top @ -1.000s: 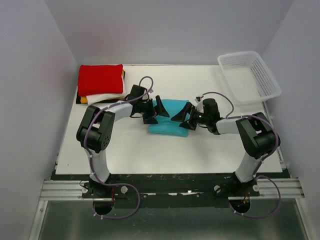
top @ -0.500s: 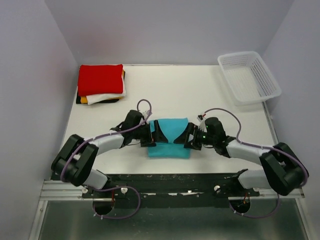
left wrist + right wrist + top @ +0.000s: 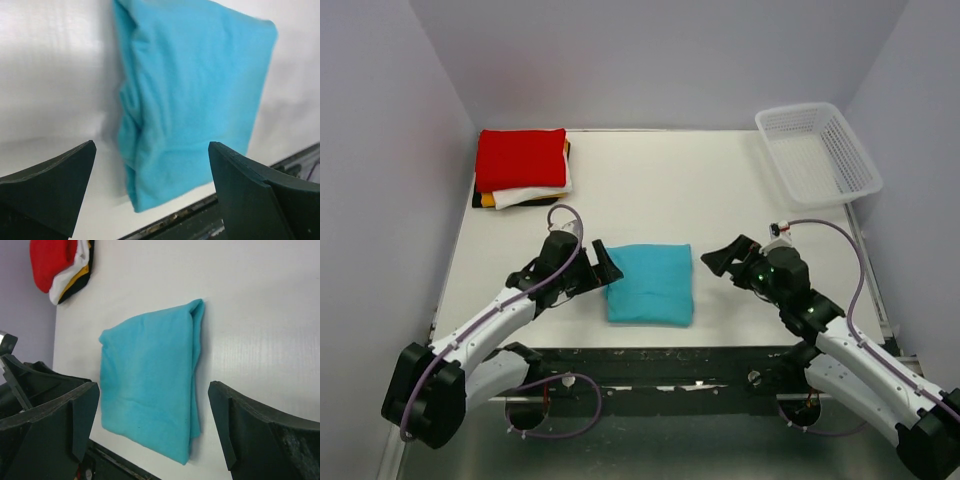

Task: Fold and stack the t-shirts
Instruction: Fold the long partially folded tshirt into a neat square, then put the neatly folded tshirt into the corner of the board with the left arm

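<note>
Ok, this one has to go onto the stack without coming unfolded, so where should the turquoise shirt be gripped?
The turquoise shirt lies flat, a folded rectangle between the open left gripper and open right gripper. Probably take its two side edges, each arm coming from its own side. Its right edge shows stacked layers, so pinching them should hold the fold.

We've got the turquoise t-shirt [image 3: 650, 284] folded into a plump rectangle. It lies flat near the front edge of the table, about midway across, with soft creases along its left side. In the far left corner the others are stacked: red t-shirt [image 3: 520, 158] on top, white t-shirt [image 3: 535, 194] beneath, then a sliver of yellow-orange t-shirt [image 3: 488, 200], and black t-shirt [image 3: 76, 290] at the bottom.
</note>
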Robot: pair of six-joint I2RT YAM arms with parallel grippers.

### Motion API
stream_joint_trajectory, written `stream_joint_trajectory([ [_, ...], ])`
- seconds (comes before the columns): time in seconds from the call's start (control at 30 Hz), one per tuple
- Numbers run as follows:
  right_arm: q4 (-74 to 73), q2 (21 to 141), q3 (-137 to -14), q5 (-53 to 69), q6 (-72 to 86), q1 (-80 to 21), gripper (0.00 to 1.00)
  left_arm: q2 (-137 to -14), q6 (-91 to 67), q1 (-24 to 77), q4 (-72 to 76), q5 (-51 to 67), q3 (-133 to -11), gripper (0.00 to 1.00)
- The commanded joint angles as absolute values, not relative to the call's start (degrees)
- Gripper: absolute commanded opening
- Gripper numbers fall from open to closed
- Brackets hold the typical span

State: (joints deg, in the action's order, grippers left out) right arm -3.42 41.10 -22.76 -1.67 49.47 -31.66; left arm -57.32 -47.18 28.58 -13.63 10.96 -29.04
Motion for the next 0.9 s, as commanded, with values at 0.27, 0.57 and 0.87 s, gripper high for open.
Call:
stream_joint_trajectory([
  [0.27, -9.32, 41.57, -21.64, -7.17, 48.3, -31.79, 1.0, -76.11, -46.91, 21.88, -6.44, 12.88, -28.39, 0.99],
  [0.57, -9.01, 42.02, -22.06, -6.72, 47.31, -31.82, 1.0, -87.85, -49.43, 24.61, 2.99, 20.55, -28.69, 0.73],
  [0.87, -8.3, 42.68, -22.41, -7.51, 44.78, -31.82, 1.0, -97.03, -50.76, 28.97, -1.44, 15.95, -35.59, 0.0],
])
